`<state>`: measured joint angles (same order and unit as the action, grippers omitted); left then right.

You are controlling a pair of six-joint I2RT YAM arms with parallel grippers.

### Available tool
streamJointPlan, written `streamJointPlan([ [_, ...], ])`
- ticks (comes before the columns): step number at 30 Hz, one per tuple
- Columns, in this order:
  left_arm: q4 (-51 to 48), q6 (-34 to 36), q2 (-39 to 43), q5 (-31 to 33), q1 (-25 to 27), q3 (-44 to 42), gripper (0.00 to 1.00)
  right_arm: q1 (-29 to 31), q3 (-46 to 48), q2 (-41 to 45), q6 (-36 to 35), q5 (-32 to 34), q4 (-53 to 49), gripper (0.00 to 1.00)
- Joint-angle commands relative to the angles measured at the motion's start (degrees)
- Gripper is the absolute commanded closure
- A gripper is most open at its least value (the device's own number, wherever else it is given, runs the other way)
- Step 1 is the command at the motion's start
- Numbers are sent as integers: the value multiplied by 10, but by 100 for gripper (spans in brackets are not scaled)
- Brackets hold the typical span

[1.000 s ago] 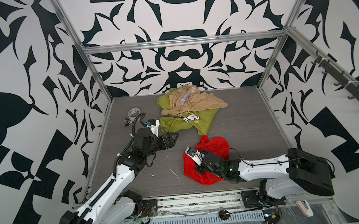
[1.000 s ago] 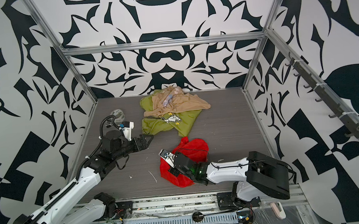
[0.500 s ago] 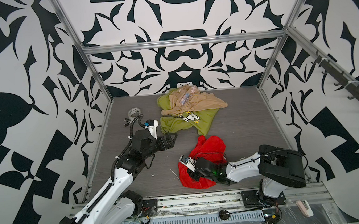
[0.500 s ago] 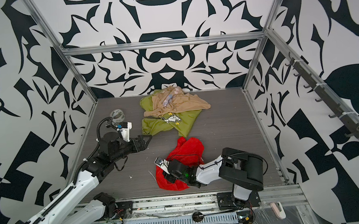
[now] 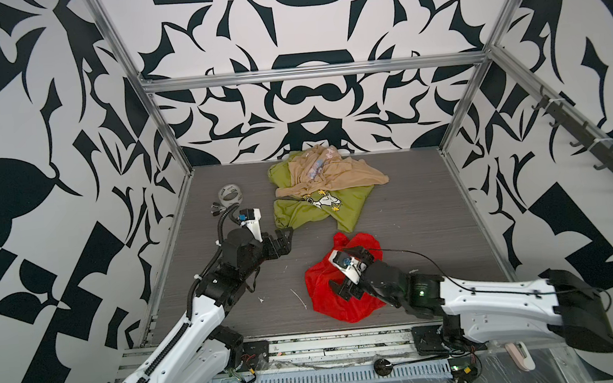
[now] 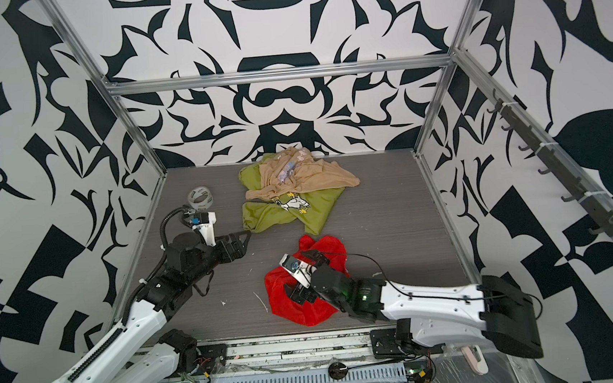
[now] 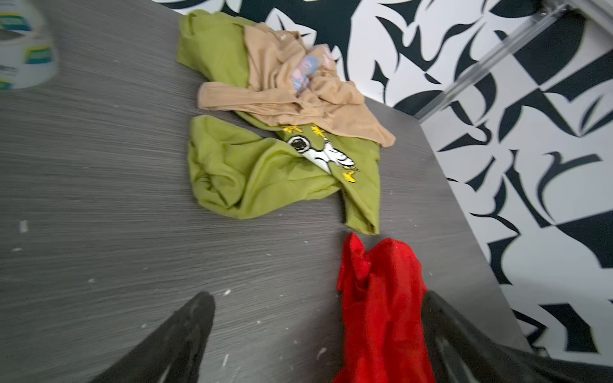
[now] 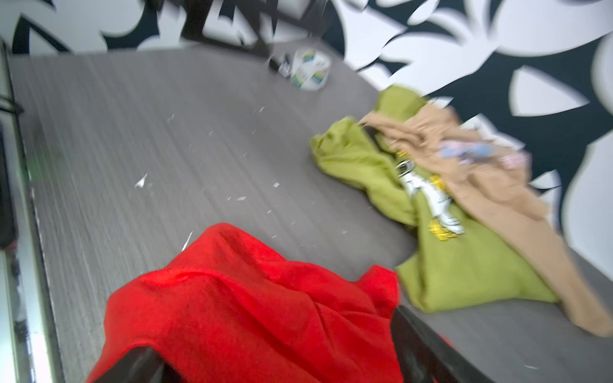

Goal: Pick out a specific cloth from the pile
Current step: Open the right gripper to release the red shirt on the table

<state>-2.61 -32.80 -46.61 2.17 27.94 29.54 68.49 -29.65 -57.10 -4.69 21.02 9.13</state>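
Cloth (image 5: 348,310), plain red (the wanted piece), lies crumpled on the bench (image 5: 431,227) near its front edge, apart from the pile (image 5: 320,198). Low over it hangs the right hand (image 5: 343,288), fingers spread wide and clamping nothing. In the right wrist view, folds of the fabric rise between them.

Likely hazard: when that hand draws away, a fingertip or the thin black cable (image 5: 415,257) arching above the fabric could snag a fold. That would drag the cloth toward the pile or off the front edge.

Farther back, the left hand (image 5: 285,234) is empty, fingers apart, its tips well above the bench and short of the olive-green shirt (image 5: 299,215); a level forward move would pass over that shirt.

The cloth's far tip lies just beside the shirt's lower corner (contact cannot be told), so a sweep there could mix them again. At the back the beige garment (image 5: 334,181) lies over the shirt, and the tape roll (image 5: 230,194) stands far left.
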Motion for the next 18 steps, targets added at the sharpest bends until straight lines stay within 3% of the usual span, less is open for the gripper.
streamJointPlan([
  [1, 38, 17, 31, 84, -4, -34, 0, -18, 6, 52, -43, 42, -56, 4],
  [4, 60, 48, 65, 86, -5, -50, 1, -52, 13, 93, -45, 23, -56, 5],
  [8, 61, 68, 87, 61, -6, -54, 1, -91, -8, 109, -23, -80, -93, 6],
  [12, 53, 73, 84, 38, -7, -44, 1, -92, -77, 61, 9, -203, -243, 4],
  [18, 25, 95, 76, 19, -6, -18, 1, -92, -205, 24, 67, -284, -479, 1],
])
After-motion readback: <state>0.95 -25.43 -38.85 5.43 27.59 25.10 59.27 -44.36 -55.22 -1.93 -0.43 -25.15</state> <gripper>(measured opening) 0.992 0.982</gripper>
